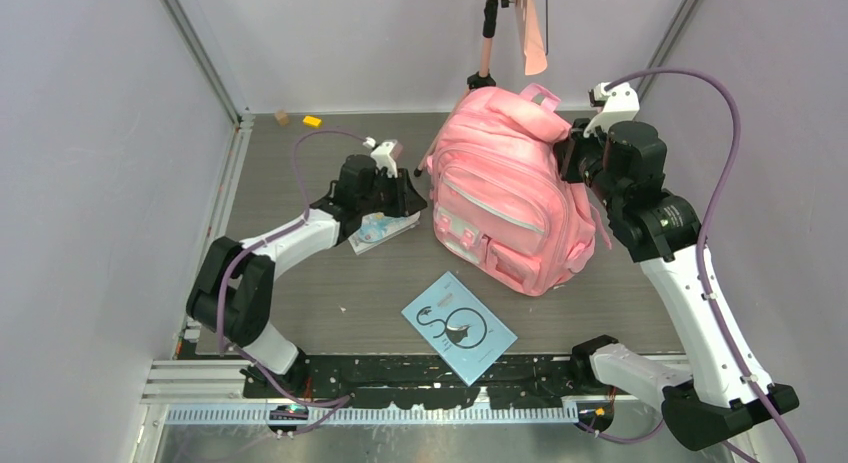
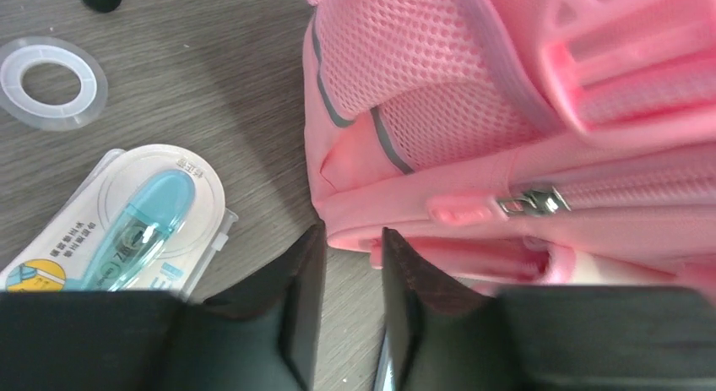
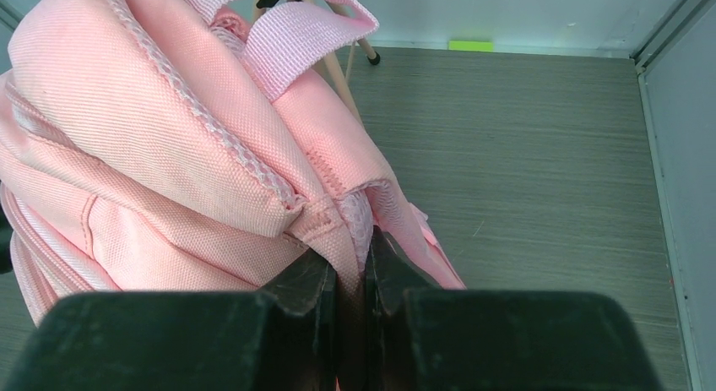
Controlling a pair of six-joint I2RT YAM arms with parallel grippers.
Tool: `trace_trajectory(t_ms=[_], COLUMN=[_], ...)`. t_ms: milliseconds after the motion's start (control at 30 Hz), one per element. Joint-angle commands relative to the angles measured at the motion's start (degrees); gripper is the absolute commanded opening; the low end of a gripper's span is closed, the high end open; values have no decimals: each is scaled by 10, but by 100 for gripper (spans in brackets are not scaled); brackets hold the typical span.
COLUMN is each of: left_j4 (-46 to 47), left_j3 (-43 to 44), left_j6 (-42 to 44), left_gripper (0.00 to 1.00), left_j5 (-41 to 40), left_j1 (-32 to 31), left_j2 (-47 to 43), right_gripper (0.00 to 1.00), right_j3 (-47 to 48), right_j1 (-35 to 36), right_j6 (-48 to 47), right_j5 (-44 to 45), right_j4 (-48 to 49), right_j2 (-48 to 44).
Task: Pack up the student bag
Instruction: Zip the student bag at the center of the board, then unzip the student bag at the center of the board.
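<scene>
The student bag [image 1: 500,193], a large bright pink backpack, stands in the middle of the table, leaning to the right. My right gripper [image 1: 572,148] is at its top right corner. In the right wrist view that gripper [image 3: 353,256] is shut on a fold of the bag's pink fabric [image 3: 152,154] below the carry loop. My left gripper [image 1: 408,188] is low at the bag's left side. In the left wrist view its jaws [image 2: 353,239] stand a little apart at the bag's [image 2: 473,104] edge, with bare table between them. A metal zip pull [image 2: 534,200] lies just to their right.
A packaged blue correction tape [image 2: 127,230] lies under the left arm, with a clear tape roll [image 2: 51,83] beyond it. A blue notebook [image 1: 458,326] lies near the front. A yellow block [image 1: 312,122] and a tan block [image 1: 282,117] sit by the back wall. A pink stand [image 1: 487,43] rises behind the bag.
</scene>
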Motion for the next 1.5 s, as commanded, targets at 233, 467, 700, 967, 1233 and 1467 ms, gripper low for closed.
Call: trace_trajectory(t_ms=[233,467,700,967,1233,1467], left_j4=[110,145,185,185,207,200], left_j3=[-24,-7,-54,-53,-41,-19], left_j6=[177,201,217,257,256,260], left_gripper=[88,82,76,70,62,62], left_j5=[112,185,250,224,207,204], left_j1=[-1,29,41,41,40,27], left_j2=[-143,-116,-90,-55,-35,-11], right_gripper=[0,0,1,1,0,0], right_j3=[-15,-32,-16,-16,-23,-24], right_j1=[0,0,0,0,0,0], right_j6=[-12,5,0,5,12,13], right_j5=[-15,-19,-21,-24,-31,-34], right_j4=[126,124,112,108,114,114], right_j2=[-66,-87,-91,-90,-85,-84])
